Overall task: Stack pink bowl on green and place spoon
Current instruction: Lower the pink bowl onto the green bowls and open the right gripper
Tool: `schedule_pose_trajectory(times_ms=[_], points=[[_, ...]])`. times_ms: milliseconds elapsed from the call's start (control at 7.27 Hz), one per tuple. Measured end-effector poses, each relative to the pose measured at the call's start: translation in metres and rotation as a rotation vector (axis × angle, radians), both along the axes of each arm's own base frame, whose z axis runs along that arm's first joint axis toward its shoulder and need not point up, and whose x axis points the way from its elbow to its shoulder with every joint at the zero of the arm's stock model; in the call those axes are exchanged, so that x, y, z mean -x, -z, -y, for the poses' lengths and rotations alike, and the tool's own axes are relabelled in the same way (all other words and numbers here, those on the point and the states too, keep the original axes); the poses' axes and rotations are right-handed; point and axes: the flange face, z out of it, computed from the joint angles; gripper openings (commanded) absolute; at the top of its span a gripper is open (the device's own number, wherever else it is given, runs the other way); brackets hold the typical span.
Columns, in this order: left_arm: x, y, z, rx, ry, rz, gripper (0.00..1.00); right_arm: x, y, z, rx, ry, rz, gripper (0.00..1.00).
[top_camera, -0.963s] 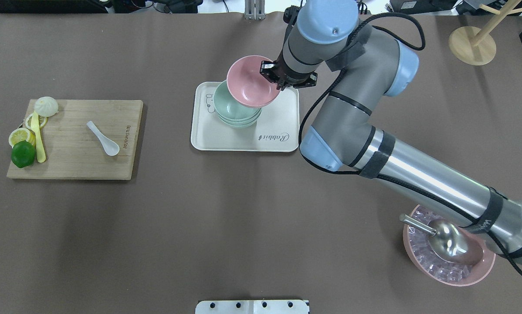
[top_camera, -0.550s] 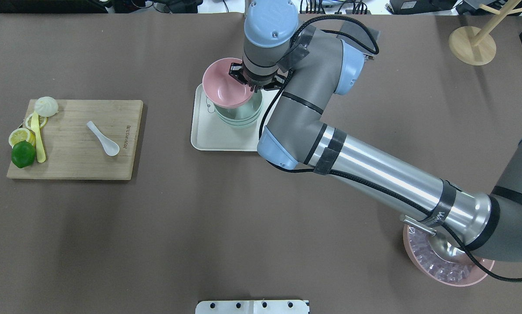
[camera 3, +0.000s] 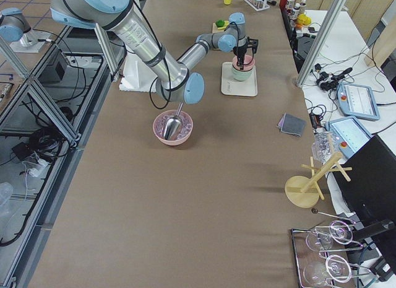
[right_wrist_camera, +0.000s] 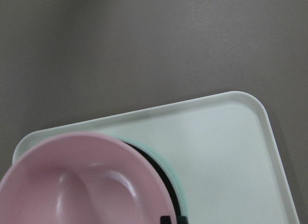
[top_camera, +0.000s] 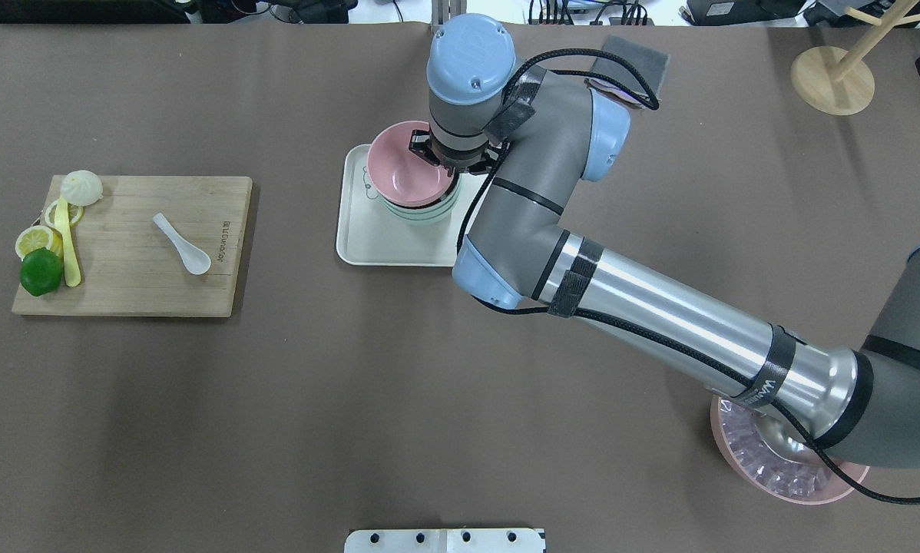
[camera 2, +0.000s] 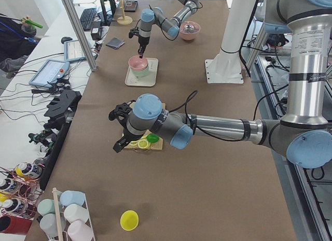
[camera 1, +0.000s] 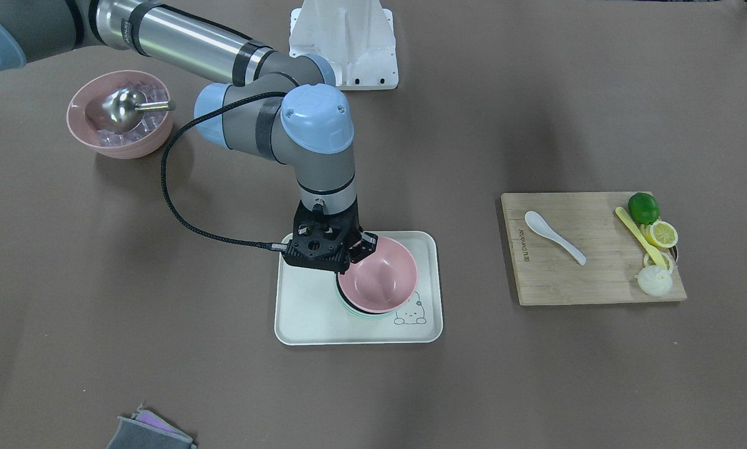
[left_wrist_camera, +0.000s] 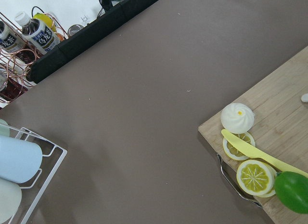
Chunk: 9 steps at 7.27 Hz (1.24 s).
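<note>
Gripping one pink bowl (camera 1: pixel 383 274) is the right gripper (camera 1: pixel 350 257); one spoon (camera 1: pixel 551 236) apart

On tray (top_camera: pixel 375 246), top bowl (top_camera: pixel 402 173) in lower bowl (top_camera: pixel 421 218), spoon (top_camera: pixel 182 244) on board (top_camera: pixel 122 276) well left.

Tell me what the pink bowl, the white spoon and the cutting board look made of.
Pink bowl: likely matte plastic or melamine; even colour, soft sheen. White spoon: smooth, glossy, ceramic or melamine, cannot tell which. Cutting board: bare wood or bamboo; visible grain lines.
</note>
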Motion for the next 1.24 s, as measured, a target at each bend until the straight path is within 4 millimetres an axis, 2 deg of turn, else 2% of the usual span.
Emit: schedule_pose_trajectory(times_ms=[550, 688, 962, 1238], points=[[-0.0031, -0.0002, 0.0003, 0.0, -0.006, 0.0, 0.98, 0.0025, -0.0052, -0.0023, 0.003, 0.005, -0.006, 0.0], [-0.0036, -0.0003, 0.0003, 0.0, -0.008, 0.0, 0.98, 0.0029, -0.006, -0.0024, 0.004, 0.005, -0.007, 0.16], [-0.0042, -0.0007, 0.0003, 0.001, -0.009, 0.0, 0.98, 0.0033, -0.0075, -0.0021, 0.006, 0.005, -0.009, 0.99], [-0.0046, -0.0012, 0.0004, 0.003, -0.01, 0.0, 0.98, 0.0028, -0.0073, -0.0017, 0.007, 0.004, -0.009, 1.0]])
